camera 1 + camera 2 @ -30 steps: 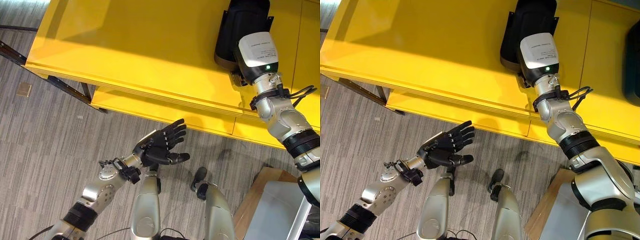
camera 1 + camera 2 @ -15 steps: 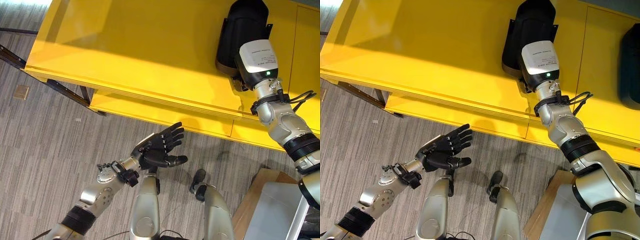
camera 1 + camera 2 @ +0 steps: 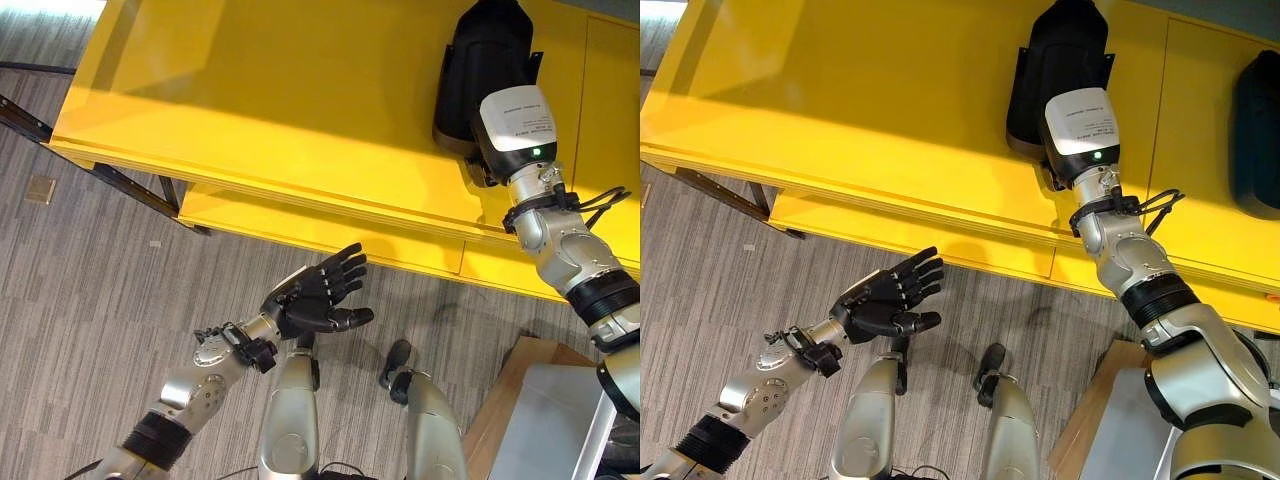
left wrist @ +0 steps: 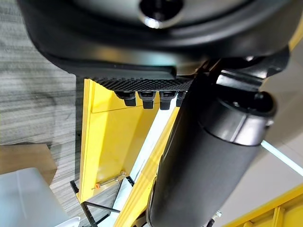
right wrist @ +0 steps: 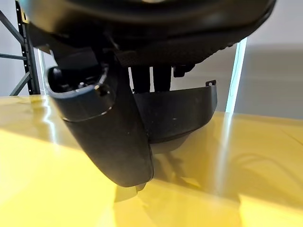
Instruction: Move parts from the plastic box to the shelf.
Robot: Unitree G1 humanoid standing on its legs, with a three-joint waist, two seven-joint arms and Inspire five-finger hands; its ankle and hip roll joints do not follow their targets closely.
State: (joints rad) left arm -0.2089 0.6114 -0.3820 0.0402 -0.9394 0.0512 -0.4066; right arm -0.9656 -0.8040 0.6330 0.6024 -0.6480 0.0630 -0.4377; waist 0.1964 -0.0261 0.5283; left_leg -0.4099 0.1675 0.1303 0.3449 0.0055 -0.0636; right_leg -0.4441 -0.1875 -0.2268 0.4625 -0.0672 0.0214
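1. Left eye view, nearest to me: the robot's left hand (image 3: 318, 296) hangs with its palm sideways over the grey striped carpet floor (image 3: 90, 290), its fingers (image 3: 345, 270) spread straight and apart, nothing in them.
2. Low on the right, a pale grey plastic box (image 3: 555, 425) sits against a brown wooden board (image 3: 522, 368) on the floor; what lies inside it I cannot make out.
3. Beyond the left hand runs the glossy yellow shelf (image 3: 260, 100), an upper board over a lower one, with dark metal frame legs (image 3: 120, 180) on its left.
4. The right arm reaches up over the shelf's right part, and the right hand (image 5: 102, 118) lies against a black curved plastic part (image 3: 485, 55) that rests on the upper board.
5. In the right wrist view that part's shell (image 5: 175, 113) sits on the yellow surface just past the thumb; whether the fingers grip it or merely touch it I cannot tell.
6. Furthest right, in the right eye view, a second dark part (image 3: 1255, 130) lies on the shelf, well apart from the first.
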